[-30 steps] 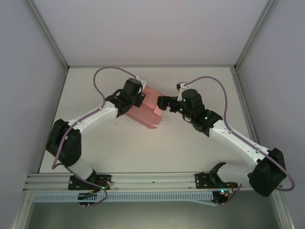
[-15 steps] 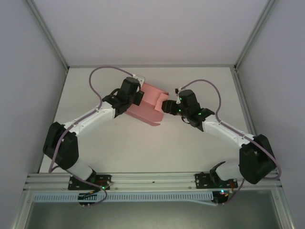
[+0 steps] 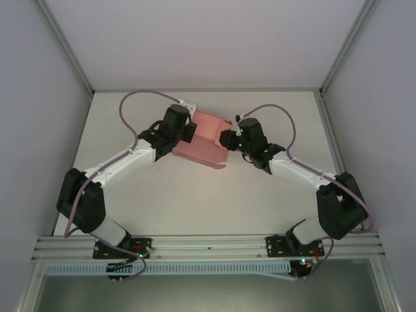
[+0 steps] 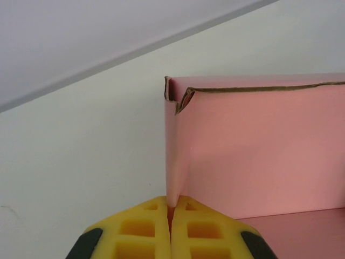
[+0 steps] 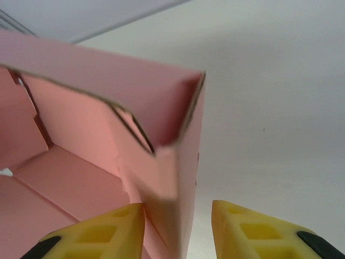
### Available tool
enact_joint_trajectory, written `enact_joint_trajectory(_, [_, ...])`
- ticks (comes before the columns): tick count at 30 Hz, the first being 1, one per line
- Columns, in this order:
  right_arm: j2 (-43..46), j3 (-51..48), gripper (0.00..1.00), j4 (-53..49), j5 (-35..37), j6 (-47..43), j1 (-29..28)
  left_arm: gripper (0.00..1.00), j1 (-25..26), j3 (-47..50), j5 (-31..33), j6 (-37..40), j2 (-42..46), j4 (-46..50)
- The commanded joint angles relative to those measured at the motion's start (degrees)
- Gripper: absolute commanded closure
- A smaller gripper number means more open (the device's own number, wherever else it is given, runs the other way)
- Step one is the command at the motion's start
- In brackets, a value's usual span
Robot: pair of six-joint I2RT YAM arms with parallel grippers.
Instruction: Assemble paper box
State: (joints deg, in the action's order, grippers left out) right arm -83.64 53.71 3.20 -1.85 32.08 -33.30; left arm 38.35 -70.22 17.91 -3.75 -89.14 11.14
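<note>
**Right gripper astride the box's right wall, left gripper pinching the opposite one**

The paper box point(image 3: 203, 142) sits toward the far middle of the bench point(image 3: 195, 201), open side up, with its walls raised and its floor showing pink inside. It lies directly between the two arms, which take it from opposite sides.

In the right wrist view the paper box point(image 5: 108, 124) shows a corner where a folded-over flap hangs inside the wall, its edge loose rather than lying flush. The right gripper point(image 5: 177, 211) is spread, with that wall rising between its fingers. The wall stands close against the inner finger, and a clear gap separates it from the outer one. From above, the right gripper point(image 3: 226, 140) meets the box's right edge.

The left gripper point(image 4: 170, 209) is pressed together on the thin lower edge of a corner wall of the paper box point(image 4: 259, 151), so it is pinching it. From above, the left gripper point(image 3: 186, 133) touches the box's left side.

Both grippers are equally near. The right one already straddles the loose fold, so the coming move likely falls to it, while the left braces the box.
</note>
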Motion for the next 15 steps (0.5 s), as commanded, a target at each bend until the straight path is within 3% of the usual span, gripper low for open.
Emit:
enact_joint_trajectory(1, [-1.8, 2.7, 0.62, 0.8, 3.5, -0.3, 0.4, 1.00, 0.5, 0.2, -0.6, -1.6, 1.7, -1.5])
enact_joint_trajectory(3, [-2.9, 3.1, 0.63, 0.8, 4.2, 0.2, 0.4, 1.00, 0.6, 0.1, 0.2, -2.4, 1.3, -1.7])
enact_joint_trajectory(7, [-4.3, 3.6, 0.76, 1.5, 6.0, 1.0, 0.4, 1.00, 0.7, -1.0, 2.7, -3.9, 0.2, -1.2])
enact_joint_trajectory(10, [-5.8, 5.0, 0.92, -1.0, 10.3, 0.1, -0.1, 1.00, 0.5, -1.6, 6.9, -5.7, -1.4, -1.9])
enact_joint_trajectory(12, [-7.0, 6.9, 0.97, -5.7, 18.7, -1.5, -1.2, 1.00, 0.2, -3.8, 14.7, -8.3, -4.1, 0.7])
enact_joint_trajectory(15, [-10.5, 14.3, 1.00, -21.9, 38.9, -1.3, -3.0, 1.00, -0.6, -9.5, 31.0, -12.5, -10.4, 9.6])
